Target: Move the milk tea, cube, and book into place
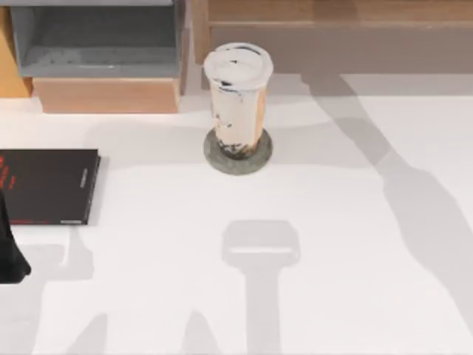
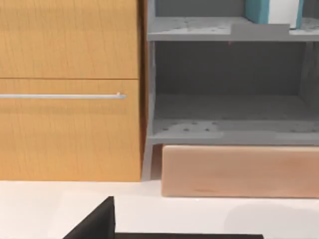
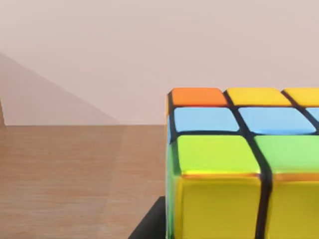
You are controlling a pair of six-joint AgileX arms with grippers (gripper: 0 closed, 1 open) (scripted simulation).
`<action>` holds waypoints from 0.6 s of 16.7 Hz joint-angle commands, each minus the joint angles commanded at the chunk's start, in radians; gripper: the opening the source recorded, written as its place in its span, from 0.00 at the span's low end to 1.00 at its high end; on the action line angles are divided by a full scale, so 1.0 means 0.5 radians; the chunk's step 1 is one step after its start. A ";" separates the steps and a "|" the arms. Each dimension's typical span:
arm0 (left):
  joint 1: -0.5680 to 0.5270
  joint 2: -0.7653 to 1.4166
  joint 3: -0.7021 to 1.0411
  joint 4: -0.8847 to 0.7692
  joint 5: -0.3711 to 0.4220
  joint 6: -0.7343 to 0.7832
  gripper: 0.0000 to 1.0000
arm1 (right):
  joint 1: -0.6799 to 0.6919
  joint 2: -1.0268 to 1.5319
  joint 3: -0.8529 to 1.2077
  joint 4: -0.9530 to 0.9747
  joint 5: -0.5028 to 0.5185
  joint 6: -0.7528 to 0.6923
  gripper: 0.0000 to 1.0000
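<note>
The milk tea [image 1: 237, 96], a clear cup with a white domed lid, stands upright on a flat grey coaster [image 1: 238, 157] at the back middle of the table. In the right wrist view the cube [image 3: 234, 164], with orange, yellow, blue and green squares, looms very close over a wooden surface [image 3: 75, 179]; a dark piece of my right gripper [image 3: 149, 226] shows right beside it. The teal box [image 2: 271, 11] stands on the upper level of the grey shelf [image 2: 224, 132]. My left gripper [image 1: 9, 255] hangs at the table's left edge, by a thin black book [image 1: 48, 185].
The grey shelf unit [image 1: 100, 44] sits on a wooden block [image 1: 107, 95] at the back left. A wooden ledge [image 1: 332, 15] runs along the back right. A wood-fronted drawer [image 2: 65, 94] with a metal handle stands beside the shelf. White table lies in front.
</note>
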 joint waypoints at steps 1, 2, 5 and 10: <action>0.000 0.000 0.000 0.000 0.000 0.000 1.00 | 0.006 0.022 0.000 -0.021 0.015 0.004 0.00; 0.000 0.000 0.000 0.000 0.000 0.000 1.00 | 0.007 0.026 0.001 -0.026 0.018 0.004 0.00; 0.000 0.000 0.000 0.000 0.000 0.000 1.00 | 0.007 0.026 0.001 -0.026 0.018 0.004 0.00; 0.000 0.000 0.000 0.000 0.000 0.000 1.00 | 0.007 0.026 0.001 -0.026 0.018 0.004 0.38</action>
